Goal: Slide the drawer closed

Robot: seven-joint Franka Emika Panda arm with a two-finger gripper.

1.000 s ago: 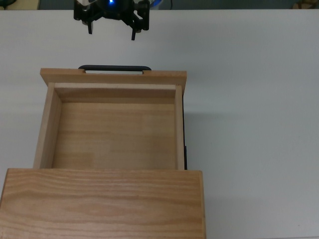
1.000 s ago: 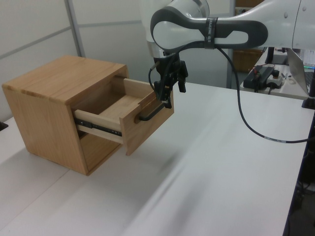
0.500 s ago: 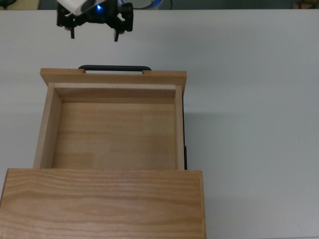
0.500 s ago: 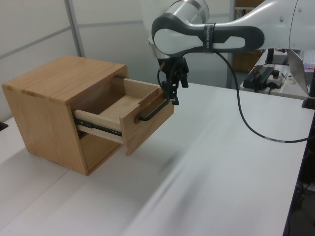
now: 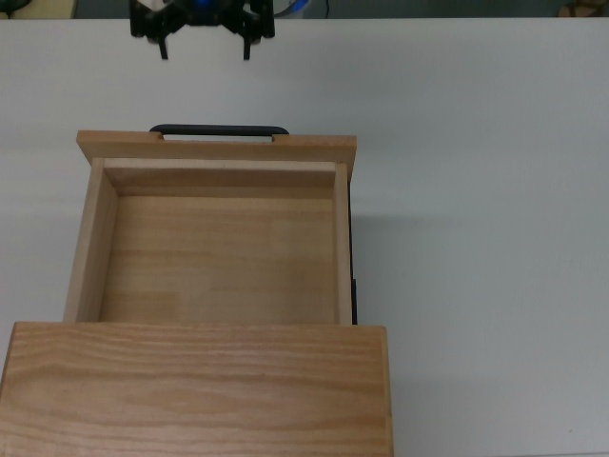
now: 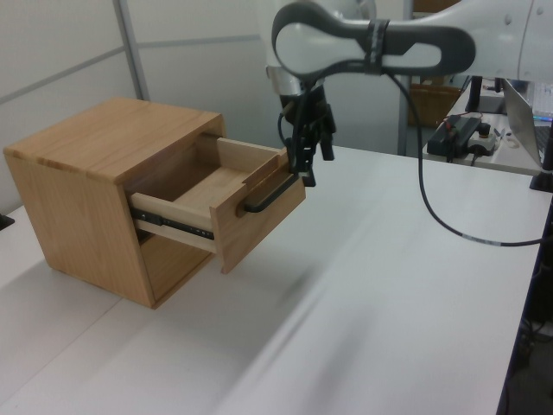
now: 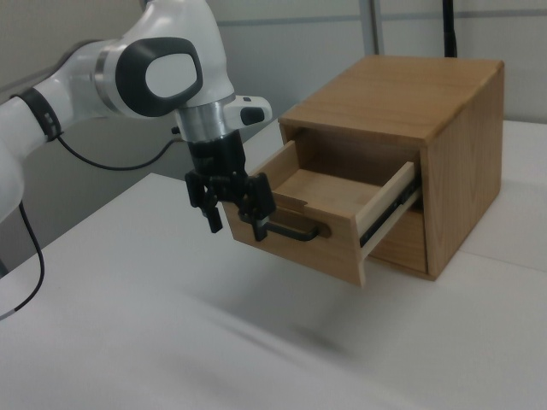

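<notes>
The drawer (image 5: 219, 248) stands pulled well out of the wooden cabinet (image 5: 200, 390), and its inside is bare. Its front panel (image 5: 217, 146) carries a slim black bar handle (image 5: 219, 130). My gripper (image 5: 206, 48) hovers beyond the handle, apart from it, open with nothing between its fingers. In the left view the gripper (image 6: 318, 166) hangs just past the far end of the handle (image 6: 268, 197), at about the height of the drawer front (image 6: 259, 220). The right view has the gripper (image 7: 235, 224) on the right view's left of the handle (image 7: 295, 232), fingers pointing down.
The cabinet (image 7: 427, 111) rests on a white table (image 5: 476, 190). A black cable (image 6: 432, 207) droops from the arm over the table. Electronics (image 6: 462, 134) and a laptop edge (image 6: 540, 130) sit at the left view's far right.
The gripper first swung toward the top view's left, then came back toward the handle's middle and drew a little farther from the drawer front. It stayed open. The drawer has not moved.
</notes>
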